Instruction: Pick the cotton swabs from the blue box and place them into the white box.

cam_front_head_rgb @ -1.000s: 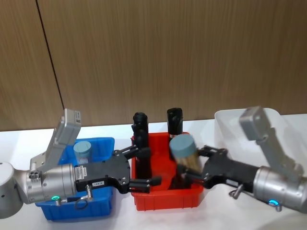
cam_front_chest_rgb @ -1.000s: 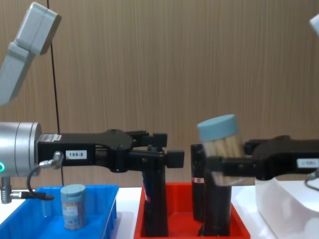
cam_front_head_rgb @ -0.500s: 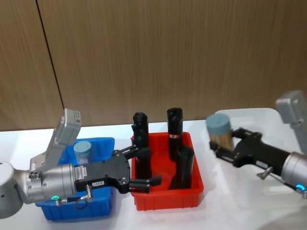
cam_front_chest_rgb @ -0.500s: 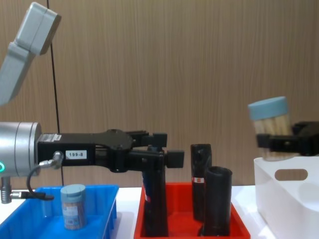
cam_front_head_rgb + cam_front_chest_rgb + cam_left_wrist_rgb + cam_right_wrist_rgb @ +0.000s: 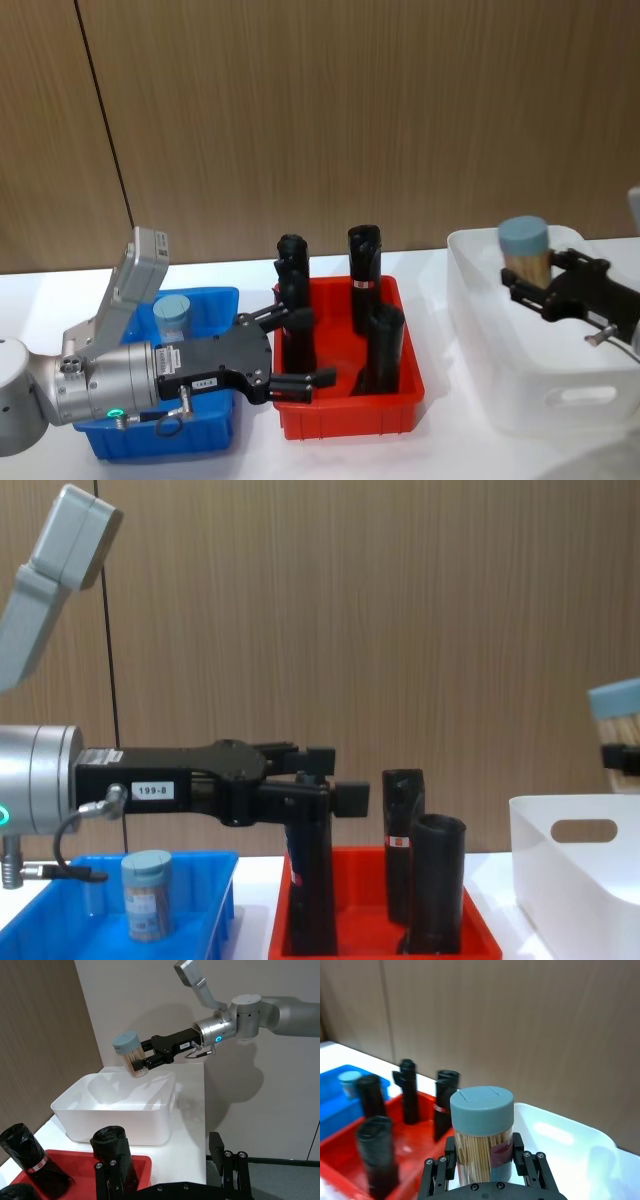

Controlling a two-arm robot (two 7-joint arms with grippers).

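Note:
My right gripper [image 5: 536, 272] is shut on a cotton swabs jar [image 5: 524, 248] with a grey-blue lid, held upright above the white box [image 5: 530, 405]. The right wrist view shows the jar [image 5: 482, 1135] clamped between the fingers [image 5: 451, 1160]. From the left wrist view the jar [image 5: 131, 1053] hangs over the white box [image 5: 120, 1122]. A second cotton swabs jar [image 5: 172, 316] stands in the blue box [image 5: 222, 296] at the left. My left gripper [image 5: 298, 348] is open and holds nothing, level, with its fingers at the left part of the red bin.
A red bin [image 5: 345, 418] sits between the two boxes and holds several tall black cylinders [image 5: 365, 262]. A wooden wall stands close behind the white table. In the chest view the white box [image 5: 575, 885] is at the right edge.
My right gripper has carried the jar to the right, from over the red bin to over the white box. The left arm has not moved.

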